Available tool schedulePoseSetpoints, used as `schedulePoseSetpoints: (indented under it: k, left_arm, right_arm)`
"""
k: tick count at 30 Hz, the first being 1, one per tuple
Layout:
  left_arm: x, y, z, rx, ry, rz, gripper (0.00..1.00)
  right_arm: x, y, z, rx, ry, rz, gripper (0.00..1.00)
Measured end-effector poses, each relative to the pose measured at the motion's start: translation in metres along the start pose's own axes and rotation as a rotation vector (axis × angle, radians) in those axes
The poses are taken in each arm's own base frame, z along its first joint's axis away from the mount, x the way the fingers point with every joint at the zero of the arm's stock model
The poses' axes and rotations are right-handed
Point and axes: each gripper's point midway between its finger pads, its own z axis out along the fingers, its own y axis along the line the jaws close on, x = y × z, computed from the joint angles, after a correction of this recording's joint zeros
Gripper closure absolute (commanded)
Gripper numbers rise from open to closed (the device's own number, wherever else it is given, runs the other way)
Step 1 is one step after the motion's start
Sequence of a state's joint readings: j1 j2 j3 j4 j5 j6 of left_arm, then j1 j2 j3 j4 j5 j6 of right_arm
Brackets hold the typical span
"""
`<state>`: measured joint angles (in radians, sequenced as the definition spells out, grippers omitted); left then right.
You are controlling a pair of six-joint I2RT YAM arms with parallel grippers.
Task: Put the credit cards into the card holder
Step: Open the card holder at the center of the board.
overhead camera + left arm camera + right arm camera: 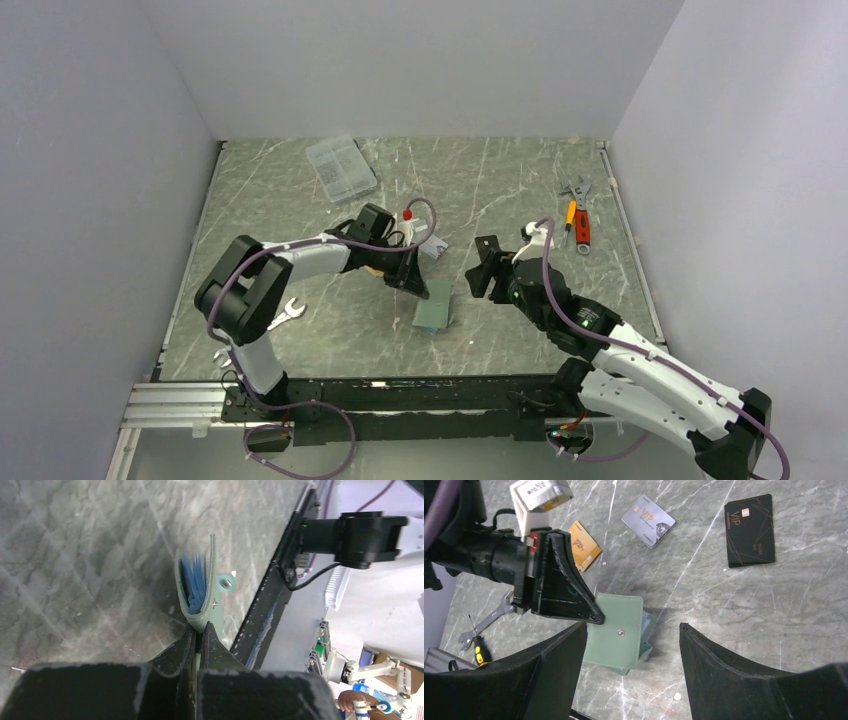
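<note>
The grey-green card holder [434, 308] lies near the table's front middle. My left gripper [200, 627] is shut on its folded edge [196, 616], and the flaps gape so the light blue inside shows. In the right wrist view the holder [616, 635] shows its snap, with the left fingers [591, 614] pinching its corner. My right gripper [633, 625] hangs open to the right of it, holding nothing. The orange-gold credit card [584, 545] lies flat beside the left arm. The silvery one [648, 520] lies farther back on the table.
A flat black VIP card [750, 530] lies on the table to the right. A clear compartment box [341, 166] sits at the back. There are wrenches and a screwdriver at the right [575, 215], a wrench at the left [285, 313], and the table's front rail [280, 590] close by.
</note>
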<state>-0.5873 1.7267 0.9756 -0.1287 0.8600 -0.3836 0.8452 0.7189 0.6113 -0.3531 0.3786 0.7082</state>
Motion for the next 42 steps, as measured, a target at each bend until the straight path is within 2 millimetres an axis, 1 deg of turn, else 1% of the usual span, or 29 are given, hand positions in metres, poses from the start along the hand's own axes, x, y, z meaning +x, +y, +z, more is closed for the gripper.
schedulePoseSetpoints:
  k: [1, 2, 3, 5, 7, 8, 9, 10, 13, 16, 19, 21, 22, 24, 26, 28, 30, 31, 33, 35, 37, 40, 42]
  left_arm:
    - [0.004, 0.006, 0.005, -0.014, 0.007, -0.015, 0.92]
    - [0.006, 0.01, 0.008, -0.022, 0.01, -0.027, 0.87]
    - [0.008, 0.012, 0.011, -0.024, 0.01, -0.035, 0.78]
    - [0.008, 0.013, 0.015, -0.022, 0.008, -0.042, 0.57]
    - [0.007, 0.014, 0.019, -0.03, 0.003, -0.039, 0.25]
    - [0.007, 0.014, 0.02, -0.035, 0.001, -0.033, 0.11]
    - [0.008, 0.016, 0.021, -0.046, -0.002, -0.033, 0.02]
    - [0.009, 0.018, 0.021, -0.06, -0.004, -0.026, 0.01]
    - [0.015, 0.022, 0.015, -0.105, 0.004, -0.02, 0.01]
    - [0.011, 0.015, -0.001, -0.139, -0.008, 0.038, 0.0]
    - [-0.008, -0.003, -0.027, -0.163, -0.062, 0.152, 0.01]
    - [-0.022, -0.013, -0.048, -0.184, -0.107, 0.228, 0.01]
    - [-0.029, -0.018, -0.061, -0.207, -0.133, 0.274, 0.01]
    - [-0.042, -0.023, -0.083, -0.257, -0.178, 0.36, 0.01]
    - [-0.05, -0.02, -0.103, -0.329, -0.219, 0.436, 0.01]
    - [-0.056, -0.01, -0.124, -0.428, -0.25, 0.519, 0.01]
    - [-0.059, 0.005, -0.14, -0.539, -0.258, 0.604, 0.06]
    - [-0.059, 0.01, -0.143, -0.573, -0.253, 0.628, 0.09]
    - [-0.059, 0.03, -0.151, -0.671, -0.228, 0.688, 0.13]
    - [-0.056, 0.052, -0.157, -0.764, -0.187, 0.735, 0.17]
    - [-0.055, 0.07, -0.163, -0.837, -0.15, 0.768, 0.22]
    - [-0.055, 0.096, -0.174, -0.922, -0.105, 0.796, 0.29]
    - [-0.058, 0.107, -0.181, -0.957, -0.093, 0.795, 0.3]
  right_arm:
    - [0.001, -0.001, 0.0, 0.001, 0.004, 0.0, 0.29]
    - [0.002, -0.001, 0.001, 0.002, 0.007, 0.001, 0.3]
    - [0.003, -0.002, 0.001, 0.003, 0.011, 0.001, 0.3]
    - [0.007, -0.003, 0.002, 0.004, 0.021, -0.002, 0.3]
    - [0.012, -0.006, 0.004, 0.013, 0.037, -0.008, 0.29]
    - [0.015, -0.007, 0.005, 0.02, 0.046, -0.012, 0.29]
    - [0.017, -0.009, 0.007, 0.026, 0.054, -0.016, 0.29]
    - [0.02, -0.01, 0.009, 0.035, 0.063, -0.02, 0.29]
    - [0.028, -0.014, 0.014, 0.055, 0.096, -0.035, 0.29]
    - [0.037, -0.019, 0.02, 0.076, 0.133, -0.052, 0.29]
    - [0.041, -0.023, 0.026, 0.096, 0.164, -0.072, 0.3]
    - [0.038, -0.023, 0.031, 0.102, 0.178, -0.081, 0.3]
    - [0.035, -0.022, 0.034, 0.101, 0.181, -0.083, 0.31]
    - [0.026, -0.018, 0.041, 0.091, 0.181, -0.084, 0.33]
    - [0.017, -0.011, 0.049, 0.068, 0.187, -0.081, 0.36]
    - [0.008, 0.0, 0.062, 0.039, 0.202, -0.078, 0.4]
    - [0.002, 0.013, 0.081, 0.006, 0.226, -0.081, 0.43]
    - [0.002, 0.019, 0.089, -0.012, 0.239, -0.084, 0.45]
    - [0.003, 0.035, 0.112, -0.057, 0.276, -0.091, 0.47]
    - [0.008, 0.047, 0.133, -0.095, 0.309, -0.092, 0.48]
    - [0.017, 0.055, 0.154, -0.128, 0.349, -0.088, 0.49]
    - [0.036, 0.06, 0.18, -0.158, 0.409, -0.079, 0.5]
    - [0.048, 0.06, 0.193, -0.168, 0.444, -0.074, 0.51]
